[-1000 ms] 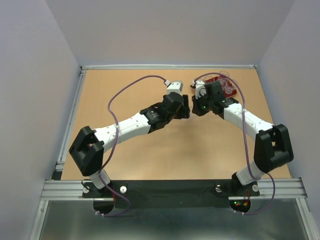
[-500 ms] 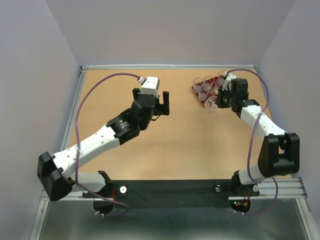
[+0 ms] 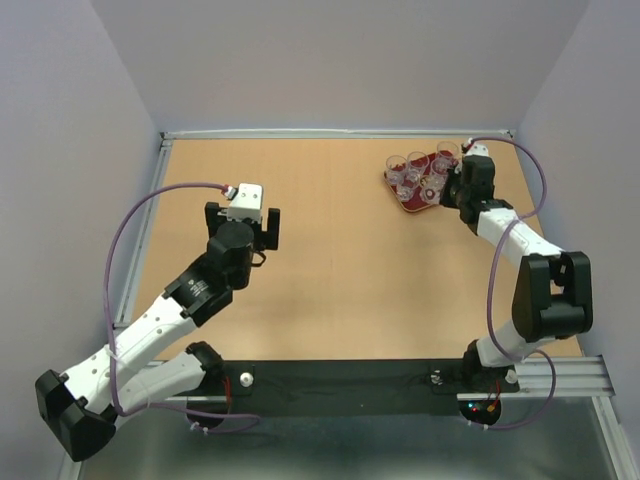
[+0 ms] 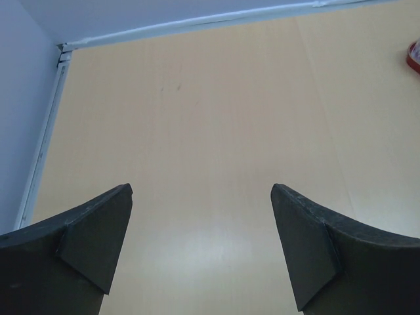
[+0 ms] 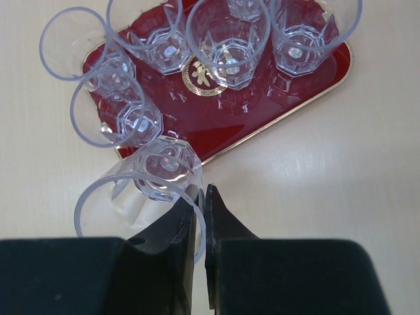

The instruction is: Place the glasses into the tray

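Over at the far right of the table, the dark-red tray (image 5: 230, 121) lies flat, a glossy rectangle with rounded corners and a thin gold line along its raised rim. Standing upright on it is a cluster of clear glasses (image 5: 228, 29), small tumblers with round lips and thick faceted, eight-sided bases that catch the light. Between them shows a pale gold ring emblem (image 5: 203, 77) with a figure inside. It is partly behind a glass, and I can read no lettering on it.

One more glass (image 5: 161, 167) is held in the air at the tray's near edge. From the wrist view I cannot tell whether its base is over the rim or over the table beside it. The right gripper (image 5: 202, 197) has its matte black fingers pinched together on this glass's wall, one inside the lip and one outside.

Well away on the left half, the left gripper (image 4: 200, 193) hangs over bare tabletop with its two dark wedge-shaped fingers spread wide and nothing between them.

The table (image 3: 330, 270) is smooth, pale wood-coloured laminate, framed by a light metal strip (image 3: 330, 132) at the far side. Purple cables (image 3: 495, 270) loop along both white-and-black arms.
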`<state>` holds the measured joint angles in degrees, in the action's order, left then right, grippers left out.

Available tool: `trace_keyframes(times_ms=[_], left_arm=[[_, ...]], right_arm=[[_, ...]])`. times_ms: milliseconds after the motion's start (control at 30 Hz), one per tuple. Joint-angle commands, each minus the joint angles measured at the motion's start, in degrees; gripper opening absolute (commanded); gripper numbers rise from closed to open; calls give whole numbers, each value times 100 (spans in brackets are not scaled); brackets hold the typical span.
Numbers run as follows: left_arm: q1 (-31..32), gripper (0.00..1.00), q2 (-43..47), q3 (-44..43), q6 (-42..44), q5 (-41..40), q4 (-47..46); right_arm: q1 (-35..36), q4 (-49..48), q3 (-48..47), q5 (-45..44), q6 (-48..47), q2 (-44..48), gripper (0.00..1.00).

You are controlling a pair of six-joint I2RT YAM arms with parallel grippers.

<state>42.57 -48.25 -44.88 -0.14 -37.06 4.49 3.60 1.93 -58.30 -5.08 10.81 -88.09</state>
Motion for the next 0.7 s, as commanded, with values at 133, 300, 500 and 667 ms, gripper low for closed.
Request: trace_keyframes(times_ms=[133, 300, 500, 667], left_arm=[[-143, 99, 421, 155, 216, -126, -423], [-161, 99, 544, 182, 216, -179, -414], [-214, 99, 597, 190, 216, -153, -423], [-231, 99, 589, 199, 199, -109, -423]], right_arm=[[-122, -756, -313, -318, 299, -454, 1], [-166, -756, -594, -459, 378, -875, 0], [-184, -756, -1033, -494, 387, -1315, 0], [-184, -756, -1324, -388, 369, -1675, 1]])
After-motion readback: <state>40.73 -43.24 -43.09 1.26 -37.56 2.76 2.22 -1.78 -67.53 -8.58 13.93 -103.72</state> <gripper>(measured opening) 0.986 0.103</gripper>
